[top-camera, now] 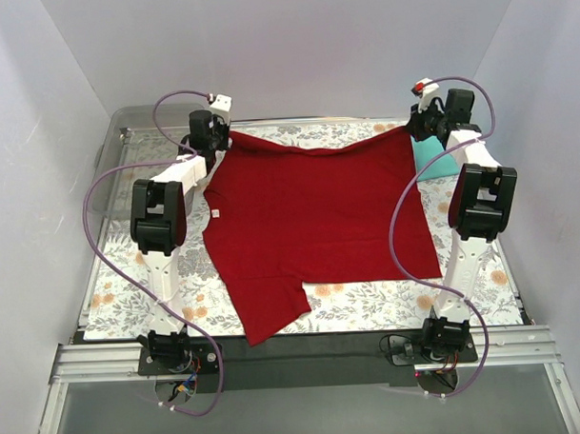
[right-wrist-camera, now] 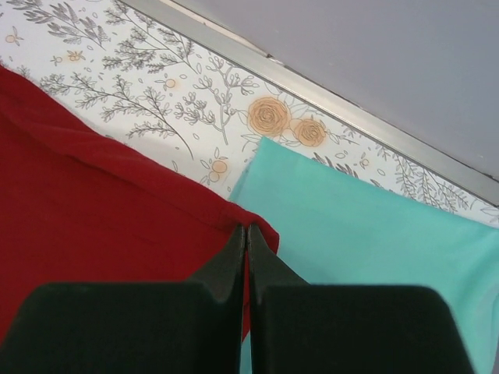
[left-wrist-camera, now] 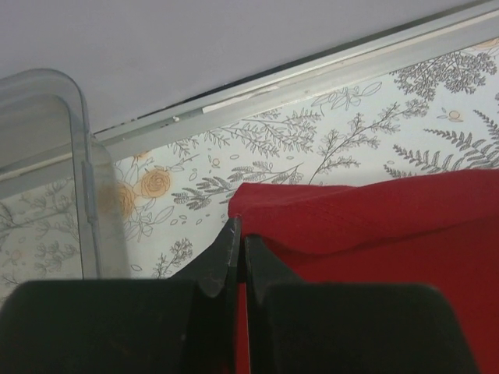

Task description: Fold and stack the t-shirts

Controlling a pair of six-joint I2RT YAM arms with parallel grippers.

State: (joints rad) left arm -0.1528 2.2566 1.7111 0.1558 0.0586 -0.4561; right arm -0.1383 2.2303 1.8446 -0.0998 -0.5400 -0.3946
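Note:
The dark red t-shirt [top-camera: 319, 216] is spread over the middle of the floral table, its far edge stretched between my two grippers. My left gripper [top-camera: 219, 136] is shut on its far left corner [left-wrist-camera: 257, 204]; the jaws pinch the cloth [left-wrist-camera: 240, 234]. My right gripper [top-camera: 415, 127] is shut on its far right corner [right-wrist-camera: 253, 222], jaws closed on the hem [right-wrist-camera: 246, 232]. The teal t-shirt [top-camera: 433, 161] lies folded flat at the far right, partly under the right arm, and fills the right of the right wrist view [right-wrist-camera: 374, 234].
A clear plastic tray [top-camera: 126, 156] sits at the far left corner, its rim close to the left gripper [left-wrist-camera: 86, 179]. The table's metal far rail [left-wrist-camera: 312, 74] and the white walls enclose the space. The floral mat [top-camera: 369, 305] shows at the front.

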